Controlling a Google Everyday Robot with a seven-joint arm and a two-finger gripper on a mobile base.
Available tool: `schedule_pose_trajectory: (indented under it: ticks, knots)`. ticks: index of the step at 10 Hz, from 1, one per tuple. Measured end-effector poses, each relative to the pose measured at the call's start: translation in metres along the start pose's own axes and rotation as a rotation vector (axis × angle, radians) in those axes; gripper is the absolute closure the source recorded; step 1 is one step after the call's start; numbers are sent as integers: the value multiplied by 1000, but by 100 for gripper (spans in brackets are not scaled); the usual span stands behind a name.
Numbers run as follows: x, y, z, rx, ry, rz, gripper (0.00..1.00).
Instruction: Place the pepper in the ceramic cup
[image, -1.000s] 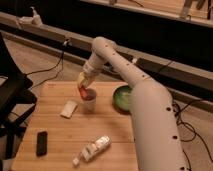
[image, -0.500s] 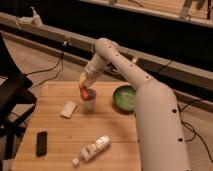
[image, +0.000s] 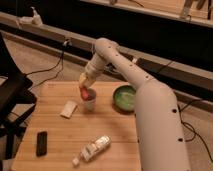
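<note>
The ceramic cup (image: 89, 102) stands on the wooden table (image: 60, 135), a small pale cylinder left of the green bowl. The red-orange pepper (image: 87, 93) sits at the cup's rim, partly inside its mouth. My gripper (image: 84, 85) hangs straight over the cup at the end of the white arm, its yellowish tips right at the pepper.
A green bowl (image: 124, 97) stands right of the cup. A white sponge-like block (image: 68, 109) lies left of it. A black remote-like object (image: 42, 142) lies at the front left. A clear plastic bottle (image: 93, 148) with a white cap lies on its side at the front.
The arm has hardly moved and the pepper still sits at the cup's mouth. The other objects have not moved.
</note>
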Motion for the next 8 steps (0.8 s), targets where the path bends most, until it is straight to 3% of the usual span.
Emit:
schedule_pose_trajectory:
  ticks: [2,8]
  knots:
    - [-3,-2,-1,6,-13,-6,93]
    - [-6,-10,-4,11,-48,-10,38]
